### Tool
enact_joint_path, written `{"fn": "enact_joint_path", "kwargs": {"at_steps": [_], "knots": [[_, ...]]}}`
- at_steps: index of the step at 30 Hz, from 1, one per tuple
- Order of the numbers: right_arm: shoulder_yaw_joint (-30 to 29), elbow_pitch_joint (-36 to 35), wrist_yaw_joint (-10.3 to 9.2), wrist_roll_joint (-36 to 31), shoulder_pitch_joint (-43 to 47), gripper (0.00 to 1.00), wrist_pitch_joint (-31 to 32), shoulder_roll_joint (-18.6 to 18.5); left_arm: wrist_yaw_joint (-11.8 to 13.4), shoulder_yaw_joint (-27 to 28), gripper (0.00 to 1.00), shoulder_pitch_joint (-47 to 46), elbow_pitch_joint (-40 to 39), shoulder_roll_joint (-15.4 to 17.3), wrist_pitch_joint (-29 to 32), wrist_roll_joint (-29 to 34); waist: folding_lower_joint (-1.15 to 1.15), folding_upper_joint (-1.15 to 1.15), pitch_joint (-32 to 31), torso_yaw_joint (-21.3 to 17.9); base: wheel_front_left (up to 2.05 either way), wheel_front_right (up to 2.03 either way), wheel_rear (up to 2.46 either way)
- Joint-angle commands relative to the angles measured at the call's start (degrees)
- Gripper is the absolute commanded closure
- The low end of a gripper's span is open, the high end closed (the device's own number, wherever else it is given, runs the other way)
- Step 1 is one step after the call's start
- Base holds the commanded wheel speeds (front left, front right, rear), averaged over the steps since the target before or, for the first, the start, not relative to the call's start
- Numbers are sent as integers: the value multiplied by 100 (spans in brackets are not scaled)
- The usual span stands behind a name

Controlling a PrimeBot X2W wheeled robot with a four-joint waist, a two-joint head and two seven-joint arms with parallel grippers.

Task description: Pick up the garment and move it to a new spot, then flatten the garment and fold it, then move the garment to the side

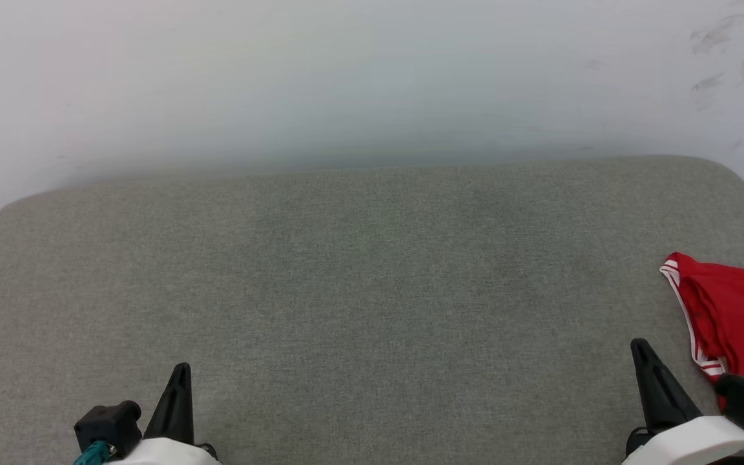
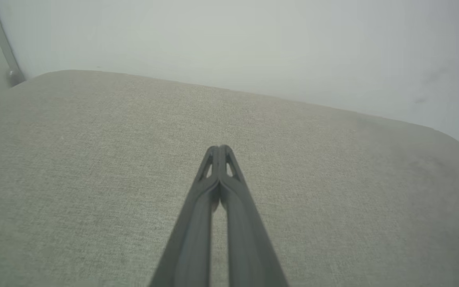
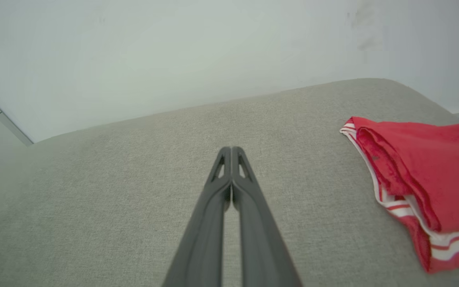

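The garment (image 1: 733, 316) runs off the head view's right border, so you see only part of it. It is bright red cloth in doubled layers with white-and-red striped trim along its left hem, lying at the right edge of the grey cushion (image 1: 372, 290). In the left wrist view it is a mere red speck. Your right claw (image 3: 231, 150) is just beside it, your left claw (image 2: 219, 149) well apart near the front left corner. Both are pinched closed, tips together, holding nothing.
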Motion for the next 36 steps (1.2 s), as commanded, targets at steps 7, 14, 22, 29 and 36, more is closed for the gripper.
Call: {"fn": "enact_joint_path", "kwargs": {"at_steps": [7,14,22,29,36], "knots": [[-55,67,0,806,-244,100,55,11,-159,235,100,-231,-18,-87,186,-655,0,0,11,18,0,0,0],[-89,203,0,1494,-351,100,102,23,-285,402,100,-313,33,-204,360,-1219,0,0,24,37,0,0,0],[-125,346,0,2213,-462,100,153,36,-419,578,100,-394,70,-331,542,-1808,0,0,38,58,0,0,0],[-154,463,0,2796,-551,100,195,47,-524,723,100,-450,100,-436,691,-2286,0,0,51,77,0,0,0],[-182,569,0,3336,-637,100,234,57,-623,856,100,-511,128,-530,831,-2727,0,0,64,96,0,0,0]]}}
